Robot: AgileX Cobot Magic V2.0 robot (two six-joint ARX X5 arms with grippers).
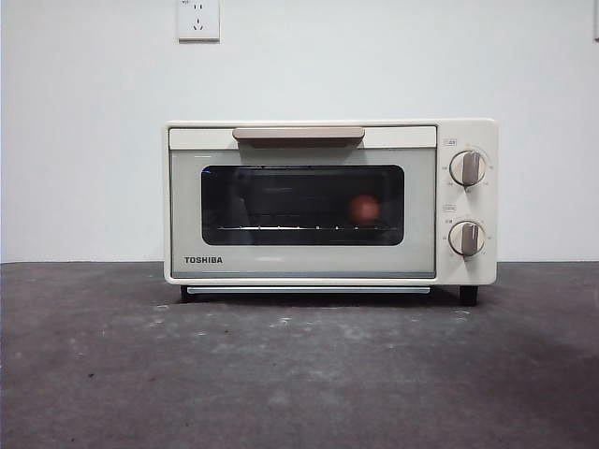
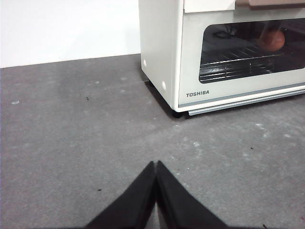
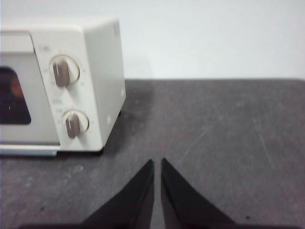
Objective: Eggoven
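Observation:
A cream TOSHIBA toaster oven [image 1: 329, 201] stands in the middle of the dark table with its door closed. Behind the dark glass window a reddish-brown egg [image 1: 365, 208] rests on the wire rack, toward the right side. The left wrist view shows the oven [image 2: 162, 52] from its left corner with the egg [image 2: 272, 40] inside. In the right wrist view I see the oven's knob side [image 3: 90, 81] and a sliver of the egg [image 3: 15, 87]. My left gripper [image 2: 156, 164] is shut, empty, well short of the oven. My right gripper [image 3: 157, 162] is shut too, off to the oven's right.
Two grey knobs [image 1: 467, 168] [image 1: 466, 238] sit on the oven's right panel, a tan handle [image 1: 298, 135] across the door top. A white wall with a socket [image 1: 198, 19] stands behind. The dark grey table [image 1: 299, 374] stretches in front of the oven.

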